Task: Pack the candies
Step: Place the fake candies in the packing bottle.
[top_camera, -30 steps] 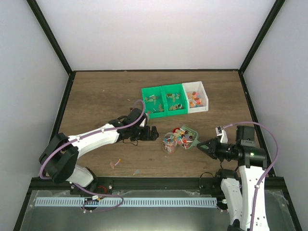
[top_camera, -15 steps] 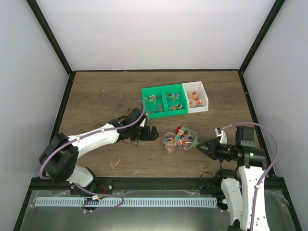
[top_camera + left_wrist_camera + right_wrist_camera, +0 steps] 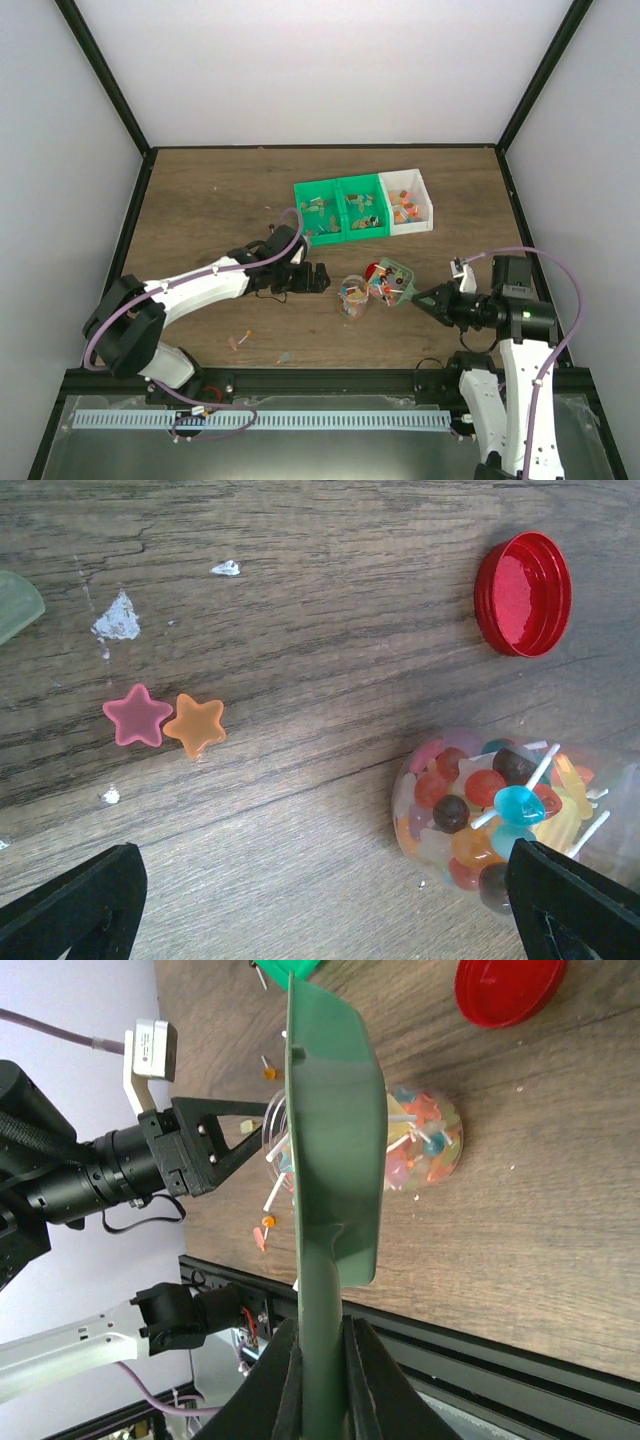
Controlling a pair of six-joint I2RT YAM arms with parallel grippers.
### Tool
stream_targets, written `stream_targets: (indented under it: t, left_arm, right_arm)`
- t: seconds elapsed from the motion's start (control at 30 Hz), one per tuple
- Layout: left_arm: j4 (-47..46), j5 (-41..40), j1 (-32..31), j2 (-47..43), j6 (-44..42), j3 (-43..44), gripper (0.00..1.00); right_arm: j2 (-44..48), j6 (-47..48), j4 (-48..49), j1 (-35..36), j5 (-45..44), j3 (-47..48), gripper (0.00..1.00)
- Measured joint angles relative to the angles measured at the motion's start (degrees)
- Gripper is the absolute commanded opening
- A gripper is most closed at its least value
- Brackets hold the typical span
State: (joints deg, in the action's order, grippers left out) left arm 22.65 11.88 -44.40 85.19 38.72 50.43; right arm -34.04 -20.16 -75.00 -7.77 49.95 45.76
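A clear jar [image 3: 352,296] stands on the wooden table, filled with the candies [image 3: 480,810] in mixed colours and some lollipop sticks. My right gripper [image 3: 425,298] is shut on the handle of a green scoop [image 3: 335,1150]. The scoop is turned on its edge, its bowl right beside the jar [image 3: 425,1145]. My left gripper [image 3: 318,277] stands open just left of the jar, and nothing is between its fingers [image 3: 75,905]. The red lid [image 3: 523,593] lies open side up behind the jar. Two star-shaped candies [image 3: 165,720] lie loose on the table.
Two green bins [image 3: 340,210] and a white bin [image 3: 410,203] with more sweets stand in a row behind the jar. A few loose candies [image 3: 240,340] lie near the front left. The black frame rail [image 3: 320,378] runs along the near edge.
The right gripper has barely moved and still holds the scoop. The left arm has not moved.
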Motion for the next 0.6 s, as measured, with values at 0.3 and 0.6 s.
stream_targets:
  t: [0.3, 0.6]
  left_arm:
    - [-0.04, 0.02, 0.00, 1.14, -0.37, 0.02, 1.00]
    - [-0.09, 0.20, 0.00, 2.32, -1.11, 0.13, 1.00]
  right_arm:
    - [-2.16, 1.11, 0.02, 0.04, -2.69, 2.10, 0.01]
    - [-3.15, 1.27, 0.04, 0.04, -2.64, 2.23, 0.01]
